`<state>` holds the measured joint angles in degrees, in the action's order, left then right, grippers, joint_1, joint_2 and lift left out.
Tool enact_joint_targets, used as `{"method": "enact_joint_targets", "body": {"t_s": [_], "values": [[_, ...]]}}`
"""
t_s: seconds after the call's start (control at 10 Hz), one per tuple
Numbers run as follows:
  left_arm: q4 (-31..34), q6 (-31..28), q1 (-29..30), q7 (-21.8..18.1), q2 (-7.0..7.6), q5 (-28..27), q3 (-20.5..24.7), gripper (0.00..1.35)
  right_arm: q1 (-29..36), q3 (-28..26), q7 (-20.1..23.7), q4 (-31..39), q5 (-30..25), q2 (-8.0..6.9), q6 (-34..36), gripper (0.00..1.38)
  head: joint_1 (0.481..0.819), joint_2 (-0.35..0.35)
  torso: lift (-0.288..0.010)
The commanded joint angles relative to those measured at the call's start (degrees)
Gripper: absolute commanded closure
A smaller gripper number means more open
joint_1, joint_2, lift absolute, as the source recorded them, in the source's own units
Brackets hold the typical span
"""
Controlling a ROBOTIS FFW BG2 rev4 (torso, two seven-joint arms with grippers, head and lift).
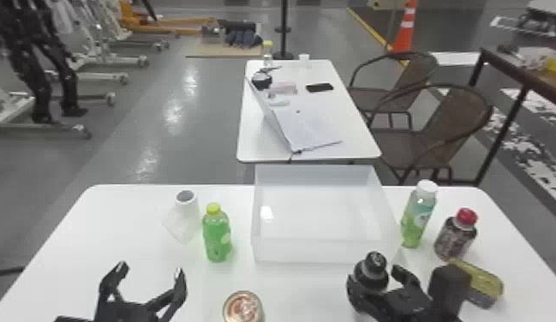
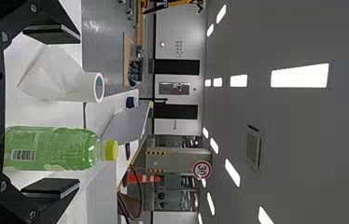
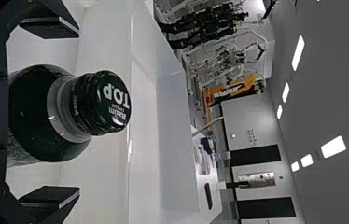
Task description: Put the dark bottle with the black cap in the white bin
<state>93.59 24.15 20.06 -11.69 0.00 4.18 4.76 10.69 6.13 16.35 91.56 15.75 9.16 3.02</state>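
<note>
Right arm: mine comes in low over the near part of the table [image 1: 131, 240], pincer [image 1: 378, 277] aimed at the far edge. Fingers spread, one on each side of the dark bottle [image 1: 370, 274], gaps showing in my wrist view. Bottle is outside the white bin [image 1: 306, 251], just beside its near edge, close to the near right corner. Black cap [image 3: 102, 103] up. Left gripper [image 1: 150, 267]: parked toward the table's near left, fingers wide apart.

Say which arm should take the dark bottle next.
Right, I'd judge: the open right gripper has the dark bottle between its fingers; the left gripper is nearer the yellow-capped green bottle.
</note>
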Motion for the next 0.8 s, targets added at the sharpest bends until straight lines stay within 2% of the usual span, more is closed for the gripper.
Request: {"method": "enact_joint_targets", "body": {"t_s": [0.0,0.1,0.2,0.3,0.7], "values": [[-0.2,0.1,-0.1,0.0,-0.15,0.1,0.0,0.21,0.0,-0.1,0.0,0.2,0.0,0.24,1.4,0.13,0.549,0.000,-0.100],[-0.2,0.2,-0.2,0.0,-0.15,0.1,-0.1,0.21,-0.1,0.0,0.0,0.1,0.3,0.24,1.5,0.37,0.549,0.000,-0.100],[-0.2,0.3,-0.2,0.0,-0.15,0.2,-0.1,0.21,-0.1,-0.1,0.0,0.0,0.9,0.24,1.5,0.88,0.549,0.000,-0.100],[-0.3,0.3,-0.2,0.0,-0.15,0.2,-0.1,0.21,-0.1,0.0,0.1,0.2,0.9,0.33,1.7,0.96,0.549,0.000,-0.100],[-0.3,0.0,-0.1,0.0,-0.15,0.5,-0.1,0.21,0.9,0.0,-1.1,5.8,2.6,0.33,2.9,0.96,0.549,0.000,-0.100]]}}
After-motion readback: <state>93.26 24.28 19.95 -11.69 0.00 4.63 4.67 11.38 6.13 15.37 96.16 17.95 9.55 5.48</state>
